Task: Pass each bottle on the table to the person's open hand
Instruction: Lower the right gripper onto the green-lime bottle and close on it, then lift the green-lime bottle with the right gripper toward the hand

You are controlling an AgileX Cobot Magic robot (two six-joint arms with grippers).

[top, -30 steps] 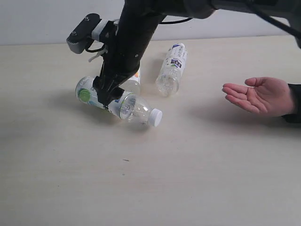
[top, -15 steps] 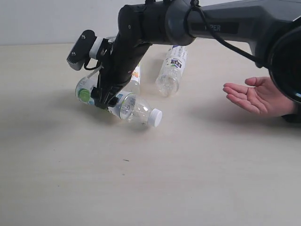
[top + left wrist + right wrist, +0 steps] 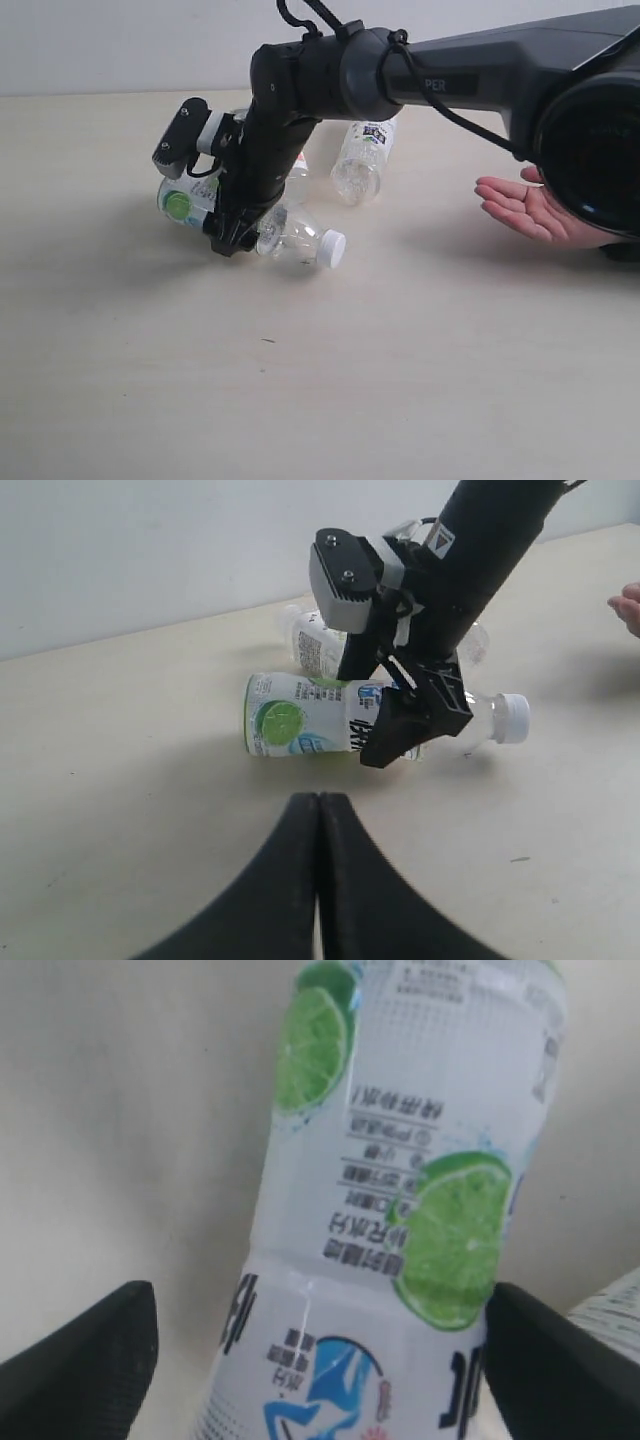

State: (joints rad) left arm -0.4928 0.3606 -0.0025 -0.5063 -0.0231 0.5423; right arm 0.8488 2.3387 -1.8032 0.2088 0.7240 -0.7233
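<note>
Surface (image 3: 420, 380): the far edge butts a pale wall (image 3: 100, 40), and the other edges are out of shot. The whole near half is open. There's also an open lane between the bottle cluster on the left and the hand on the right.

Right arm (image 3: 450, 75): comes in from the right across the middle, angled down into the cluster. Its foreground bulk hides part of the hand.

Lime-label bottle (image 3: 295, 238): lying on its side on the surface, left of centre. Its base points left and its white cap (image 3: 333, 250) points near-right. The clear shoulder looks empty.

White-and-blue bottle (image 3: 362, 150): on its side further back, base toward me, apart from the lime one. The clear end looks empty.

Third bottle (image 3: 318, 648): lying just behind the lime one, mostly hidden by the arm. Can't tell what's in it.

Open hand (image 3: 530, 208): palm up at the right side, well apart from all the bottles. Can't tell if it's resting on the surface.

Right fingers (image 3: 90, 1360): spread, straddling the lime bottle mid-body. One is at the bottle's side and there's a visible gap at the other, so no pinch.

Left fingers (image 3: 290, 880): pressed together with nothing between them, held back out of the exterior view and apart from the lime bottle.
</note>
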